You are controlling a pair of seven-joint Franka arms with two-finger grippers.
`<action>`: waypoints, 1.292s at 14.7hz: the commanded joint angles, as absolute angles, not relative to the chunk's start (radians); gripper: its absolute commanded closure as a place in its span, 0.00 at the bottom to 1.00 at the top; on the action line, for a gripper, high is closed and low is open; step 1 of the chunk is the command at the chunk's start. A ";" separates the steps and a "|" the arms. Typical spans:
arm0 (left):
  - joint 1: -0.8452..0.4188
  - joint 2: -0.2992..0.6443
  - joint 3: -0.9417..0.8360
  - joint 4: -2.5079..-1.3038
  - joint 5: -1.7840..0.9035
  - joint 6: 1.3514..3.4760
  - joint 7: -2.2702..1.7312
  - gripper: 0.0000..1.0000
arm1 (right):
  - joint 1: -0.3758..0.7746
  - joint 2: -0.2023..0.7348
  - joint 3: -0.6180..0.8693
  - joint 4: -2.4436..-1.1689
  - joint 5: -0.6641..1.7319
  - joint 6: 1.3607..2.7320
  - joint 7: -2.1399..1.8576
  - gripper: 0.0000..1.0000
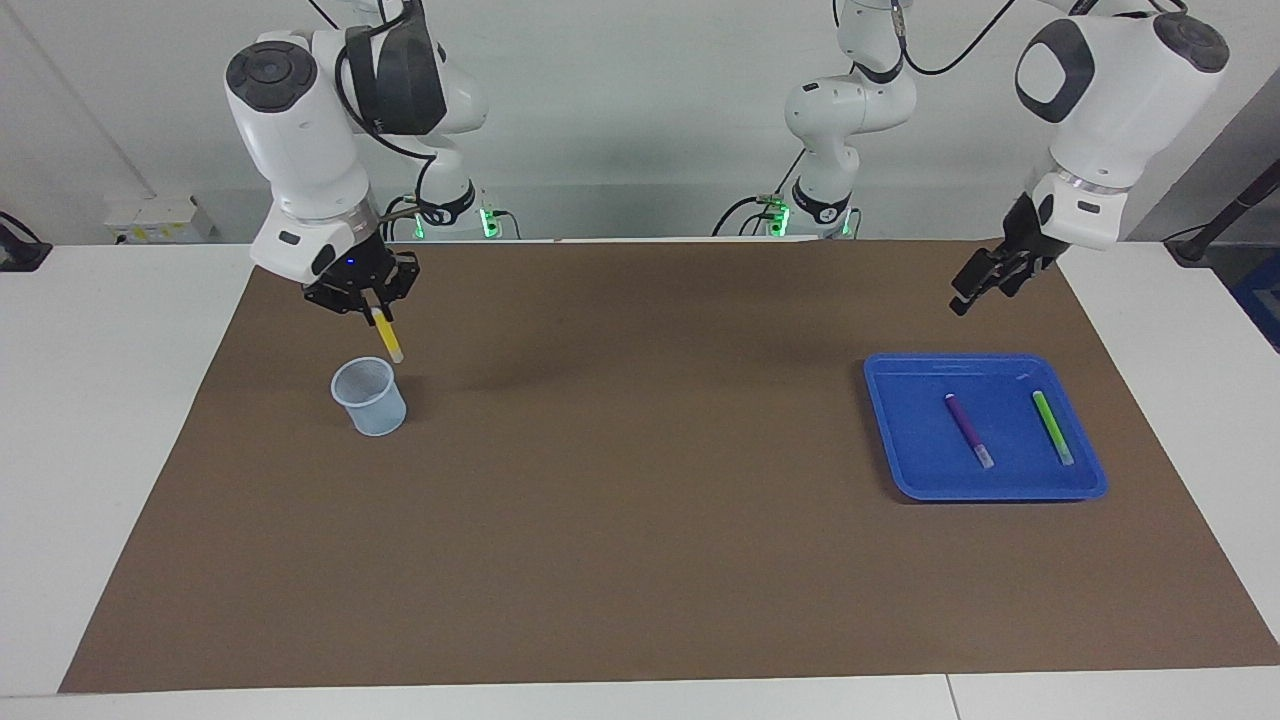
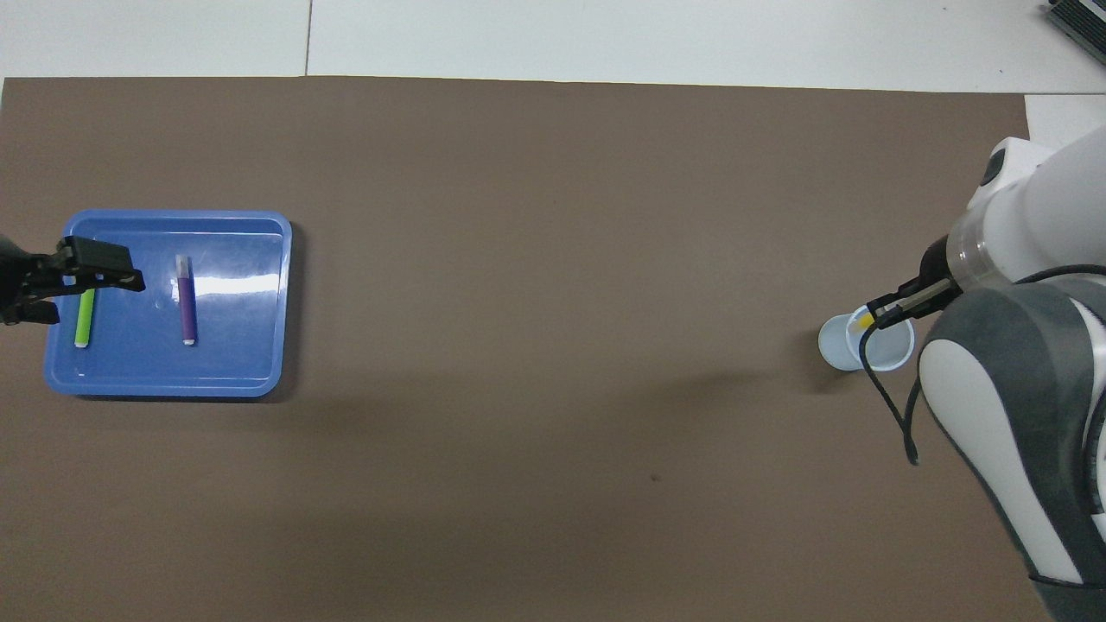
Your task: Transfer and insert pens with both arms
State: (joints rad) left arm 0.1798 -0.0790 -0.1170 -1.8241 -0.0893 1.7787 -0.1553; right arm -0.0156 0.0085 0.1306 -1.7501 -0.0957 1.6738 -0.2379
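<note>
A brown mat (image 1: 640, 520) covers most of the white table (image 1: 100, 400). On it, toward the left arm's end, sits a blue tray (image 1: 905, 440) with a raised rim; toward the right arm's end stands a small pale blue cup (image 1: 369, 397), upright and open at the top.

The right arm (image 1: 300, 130) comes down above the cup, and the right gripper (image 1: 368, 300) is clamped on the upper end of the yellow pen (image 1: 386, 336). The pen hangs from it tilted a little off vertical, pale cap end lowest, its tip just above the cup's rim on the side nearer the robots; in the overhead view the tip shows over the cup's mouth.

The left arm (image 1: 1100, 90) is raised at its own end of the table. The left gripper (image 1: 985, 283) hangs in the air with its fingers spread wide and nothing between them, above the mat at the tray's edge.

In the tray lie the purple pen (image 1: 969, 429) and the green pen (image 1: 1052, 426), flat, roughly parallel and apart, the green one closer to the table's end. In the overhead view the left gripper partly covers the green pen's end.
</note>
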 commanded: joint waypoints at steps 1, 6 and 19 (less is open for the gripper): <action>0.222 -0.078 -0.124 -1.891 -0.026 1.871 0.000 0.00 | -0.028 -0.009 0.138 -1.784 -0.150 1.687 -0.261 1.00; 0.221 0.067 -0.126 -1.928 0.060 2.077 0.064 0.00 | -0.075 -0.040 0.138 -1.879 -0.179 1.784 -0.284 1.00; 0.273 0.287 -0.124 -2.037 0.060 2.450 0.143 0.00 | -0.095 -0.028 0.137 -1.988 -0.186 1.908 -0.307 1.00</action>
State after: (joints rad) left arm 0.2509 0.2998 -0.1180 -1.9890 0.0443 2.3946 0.1428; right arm -0.0751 -0.0059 0.1298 -1.9483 -0.1616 1.8824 -0.2778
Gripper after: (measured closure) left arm 0.000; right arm 0.815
